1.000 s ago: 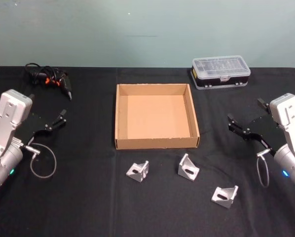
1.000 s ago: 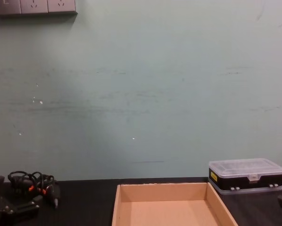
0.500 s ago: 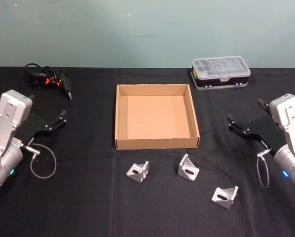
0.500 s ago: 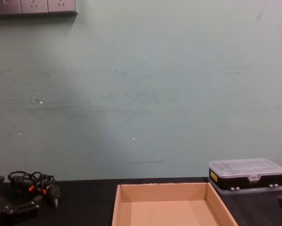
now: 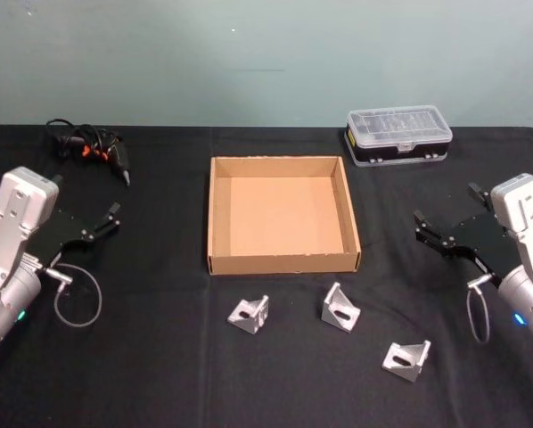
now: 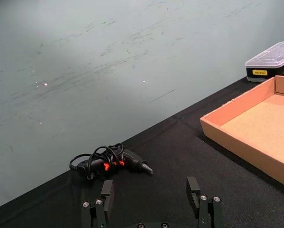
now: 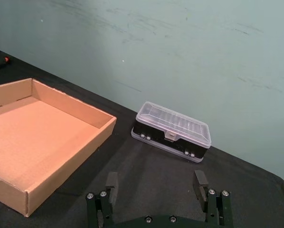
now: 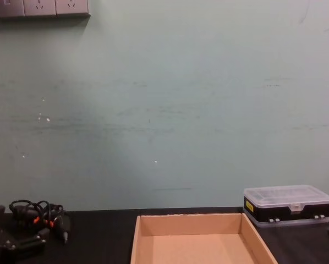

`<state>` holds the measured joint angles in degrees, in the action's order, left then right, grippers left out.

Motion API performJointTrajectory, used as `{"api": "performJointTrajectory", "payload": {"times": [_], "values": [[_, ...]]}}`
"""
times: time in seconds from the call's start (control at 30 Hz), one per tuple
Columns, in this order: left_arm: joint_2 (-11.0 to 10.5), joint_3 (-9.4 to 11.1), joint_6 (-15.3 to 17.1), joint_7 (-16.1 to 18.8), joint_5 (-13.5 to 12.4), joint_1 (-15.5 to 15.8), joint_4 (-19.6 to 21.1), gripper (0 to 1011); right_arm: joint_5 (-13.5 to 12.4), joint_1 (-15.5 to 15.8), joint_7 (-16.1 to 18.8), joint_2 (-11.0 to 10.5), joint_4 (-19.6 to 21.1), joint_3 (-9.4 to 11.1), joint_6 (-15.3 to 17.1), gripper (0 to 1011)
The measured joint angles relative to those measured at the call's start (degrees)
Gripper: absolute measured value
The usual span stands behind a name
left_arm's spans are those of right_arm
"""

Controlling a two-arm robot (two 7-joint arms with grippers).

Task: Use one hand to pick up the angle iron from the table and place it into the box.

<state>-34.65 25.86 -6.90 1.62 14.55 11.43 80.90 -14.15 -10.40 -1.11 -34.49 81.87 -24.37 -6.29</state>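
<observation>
On the flat matte black table (image 5: 159, 374), the wide shallow tan cardboard box (image 5: 281, 261) is seen empty. The black claw-like left gripper (image 6: 150, 186) and right gripper (image 7: 156, 178) are held wide open at either side. Three small silver metal angle irons (image 5: 340, 304) are found ungrasped near the box's front wall, so nothing is judged done yet.

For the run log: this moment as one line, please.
left tool: open, empty, left of box | right tool: open, empty, right of box | angle irons: three on table | box: empty

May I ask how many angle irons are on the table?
3, all on the table in front of the box: left angle iron, middle angle iron, right angle iron.
</observation>
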Motion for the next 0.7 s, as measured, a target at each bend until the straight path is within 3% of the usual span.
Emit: {"api": "performJointTrajectory", "payload": {"times": [0.13, 0.37, 0.7], "values": [[0.0, 0.0, 0.0, 0.0, 0.0, 0.0, 0.0, 1000, -1.1, 1.2, 0.9, -0.5, 2.0, 1.5, 0.5, 1003], [0.0, 0.0, 0.0, 0.0, 0.0, 0.0, 0.0, 1000, -6.1, 5.1, 4.0, -2.8, 8.4, 5.9, 2.2, 1003], [0.0, 0.0, 0.0, 0.0, 0.0, 0.0, 0.0, 1000, -12.4, 11.7, 10.3, -9.8, 19.2, 12.7, 7.7, 1003]]}}
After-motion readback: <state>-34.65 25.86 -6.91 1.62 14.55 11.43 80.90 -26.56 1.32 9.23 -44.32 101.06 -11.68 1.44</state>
